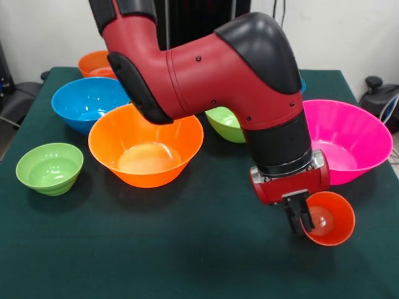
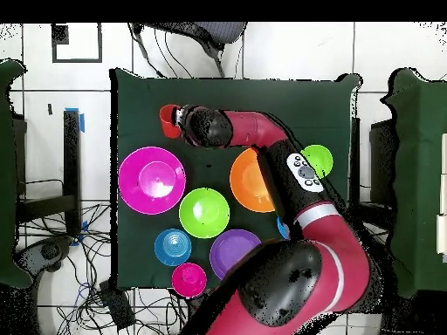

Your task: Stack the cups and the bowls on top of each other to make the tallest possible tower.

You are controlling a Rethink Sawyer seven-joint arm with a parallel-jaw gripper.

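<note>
tumbler gripped at the table's edge, bowls spread apart

in the front view the gripper [image 1: 299,218] is seen at the lower right of the frame, its dark fingers clenched on the rim of the orange-red tumbler [image 1: 328,218], which is tipped so that its mouth faces the camera. in the overhead view the same gripper [image 2: 178,116] is found at the upper left of the green table [image 2: 332,105], with the tumbler [image 2: 168,120] held just beside it.

no stack is seen; the bowls are laid out singly. in the front view the large pink bowl [image 1: 349,140] is placed at the right, just behind the tumbler. the large orange bowl [image 1: 146,146] is seen at centre left, partly covered by the red arm [image 1: 218,68]. the medium blue bowl [image 1: 87,103] sits behind it, touching or nearly touching it. a small green bowl [image 1: 50,167] stands apart at the far left. a small orange bowl [image 1: 96,63] is glimpsed at the upper left, and a medium green bowl [image 1: 225,123] shows under the arm.

in the overhead view a purple bowl [image 2: 231,251], a small blue bowl [image 2: 173,247] and a magenta-red bowl [image 2: 189,279] are seen at the lower left of the table.
</note>
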